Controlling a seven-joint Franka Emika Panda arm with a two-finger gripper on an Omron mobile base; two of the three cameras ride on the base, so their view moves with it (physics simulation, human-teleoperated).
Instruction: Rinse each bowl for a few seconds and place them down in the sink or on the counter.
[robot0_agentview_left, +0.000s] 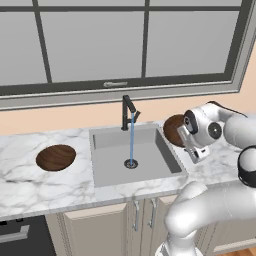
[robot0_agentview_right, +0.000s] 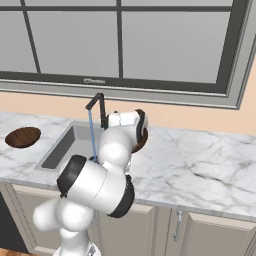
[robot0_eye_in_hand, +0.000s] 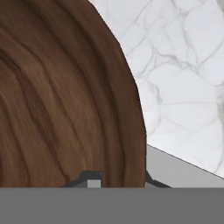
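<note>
On the left of the marble surface (robot0_agentview_left: 30, 180) one wooden bowl (robot0_agentview_left: 55, 157) lies flat, well apart from the sink (robot0_agentview_left: 112, 172). In the middle, the black faucet (robot0_agentview_left: 128, 111) runs a thin stream of water (robot0_agentview_left: 132, 140) down to the drain (robot0_agentview_left: 131, 163). On the right, the second bowl (robot0_agentview_left: 173, 129) is held up tilted just beside the sink rim, with the gripper (robot0_eye_in_hand: 118, 183) at its rim. The fingers (robot0_eye_in_hand: 87, 177) seem to pinch this rim, one on each side.

I think the hold is on a thin edge only, so the bowl could slip or turn when it is carried under the water. No brand or writing is readable.
</note>
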